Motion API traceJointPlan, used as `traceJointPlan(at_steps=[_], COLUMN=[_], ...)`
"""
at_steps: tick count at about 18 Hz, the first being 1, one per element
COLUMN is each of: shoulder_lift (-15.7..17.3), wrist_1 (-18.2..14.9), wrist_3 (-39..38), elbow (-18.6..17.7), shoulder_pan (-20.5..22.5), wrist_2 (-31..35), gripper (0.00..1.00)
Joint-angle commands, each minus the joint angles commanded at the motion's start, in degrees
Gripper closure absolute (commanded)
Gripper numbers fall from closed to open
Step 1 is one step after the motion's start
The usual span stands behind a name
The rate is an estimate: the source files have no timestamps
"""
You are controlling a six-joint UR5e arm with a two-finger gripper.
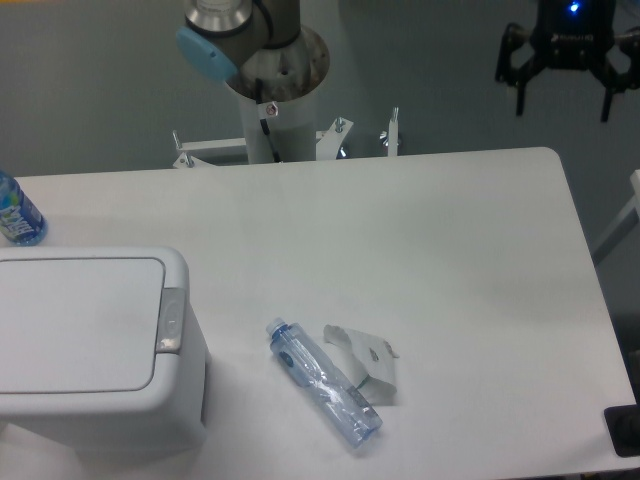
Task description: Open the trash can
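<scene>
The gripper (560, 100) hangs up at the top right, off past the far right corner of the table (450, 230); its two dark fingers (519, 92) point down and stand wide apart, and there is nothing between them; a small blue light glows on the body above them. Well away from it, down at the lower left, sits the trash can (95, 350); its flat lid (75, 325) lies closed and level, and the small grey button (170, 320) is on the lid's edge on the side facing the gripper. Between the gripper and the trash can, but much nearer the trash can, a clear plastic bottle (325, 383) lies on its side, cap toward the bin; a folded piece of white card (368, 365) touches it on the gripper's side. Farthest from the gripper, at the left edge, a second bottle with a blue label (15, 212) is only partly in view, just beyond the trash can. The arm's base column (275, 100) rises behind the table, to the left of the gripper.
</scene>
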Motion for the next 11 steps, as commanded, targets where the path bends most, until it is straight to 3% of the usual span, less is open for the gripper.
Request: traceJointPlan(at_steps=[8,11], shoulder_lift=[-4.5,-6.5], wrist_1=[2.4,8.1], wrist_3=[-17.6,-26.9], elbow=[0.9,1.1], shoulder_pan=[-15.7,-18.6], wrist_2=[-0.4,-6.5], gripper=[0.00,0.00])
